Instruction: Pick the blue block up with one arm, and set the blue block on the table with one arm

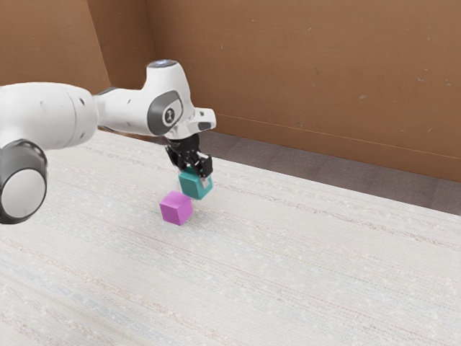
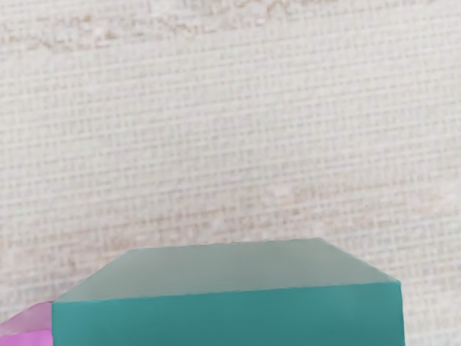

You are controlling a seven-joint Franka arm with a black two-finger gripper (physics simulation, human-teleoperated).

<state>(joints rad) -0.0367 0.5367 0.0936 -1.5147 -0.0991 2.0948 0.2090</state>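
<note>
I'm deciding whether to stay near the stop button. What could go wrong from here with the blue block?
Bumping: the blue block looks very close to the pink block, so a small sideways move could knock the pink one.
Dropping: I can't tell whether the blue block touches the table; if it is raised, letting go early might make it fall or tip.
Slipping: the hand has the block at its tips, so a knock might twist it.

- The tabletop [image 1: 310, 274] is pale, with a woven-looking texture (faint brownish and bluish streaks run across it).
- A pinkish-purple block [image 1: 176, 209] lies directly on it, flat on one face.
</note>
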